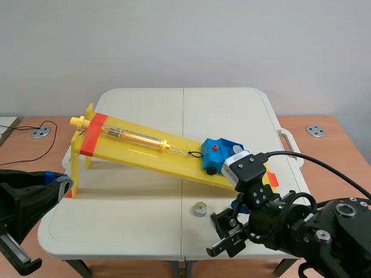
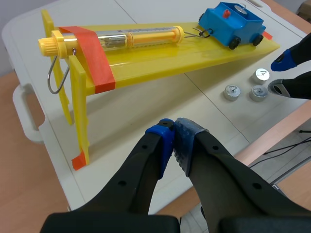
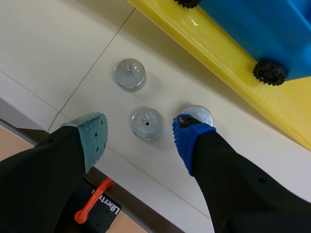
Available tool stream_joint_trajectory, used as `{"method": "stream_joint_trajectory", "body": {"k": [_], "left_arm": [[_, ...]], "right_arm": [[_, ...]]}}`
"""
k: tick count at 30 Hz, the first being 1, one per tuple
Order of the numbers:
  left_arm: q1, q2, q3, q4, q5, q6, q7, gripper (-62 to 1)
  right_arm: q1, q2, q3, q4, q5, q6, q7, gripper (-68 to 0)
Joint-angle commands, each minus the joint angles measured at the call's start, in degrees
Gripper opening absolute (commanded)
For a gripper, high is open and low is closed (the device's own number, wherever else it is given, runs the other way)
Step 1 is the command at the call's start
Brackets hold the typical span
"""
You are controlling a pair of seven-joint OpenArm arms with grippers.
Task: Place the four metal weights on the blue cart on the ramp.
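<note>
Round silver metal weights point(image 3: 147, 123), three in view, lie on the white surface point(image 3: 58, 43) just beside the low end of the yellow plastic ramp point(image 3: 218, 53), where the blue wheeled cart point(image 3: 252, 29) sits. The right pincer point(image 3: 141, 133) hangs spread above them, with the middle one between its fingers. The left pincer point(image 2: 174, 138) is pressed together on nothing, well apart.

- Rear: plain pale grey wall point(image 1: 185, 40), evenly lit.
- Centre: white folding desk point(image 1: 133, 231) with a middle seam.
- Flanks: wood-brown tabletops point(image 1: 342, 145), each bearing a round metal grommet point(image 1: 316, 130).
</note>
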Motion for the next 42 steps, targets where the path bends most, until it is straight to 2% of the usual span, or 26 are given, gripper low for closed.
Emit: {"method": "stream_joint_trajectory", "body": {"k": [1,3,11,19,42], "left_arm": [[-1.11,0.13,-0.74,3.74,-4.42,-1.44,-5.90,-58.0],[-1.11,0.15,-0.74,3.74,-4.42,-1.44,-5.90,-58.0],[-1.11,0.13,-0.74,3.74,-4.42,-1.44,-5.90,-58.0],[-1.11,0.13,-0.74,3.74,-4.42,-1.44,-5.90,-58.0],[-1.11,0.15,-0.74,3.74,-4.42,-1.44,-5.92,-58.0]], "right_arm": [[4.20,0.13,0.42,3.67,1.14,0.15,8.31,-36.8],[4.76,-0.37,-0.04,2.60,0.55,-0.90,8.61,-36.8],[6.58,-2.05,-1.18,-0.66,-0.74,-2.38,9.79,-36.8],[8.94,-3.32,-2.34,-4.42,-0.74,-2.43,10.38,-36.8],[8.76,-3.30,-3.76,-7.32,-0.50,-2.89,9.09,-36.8]]}}
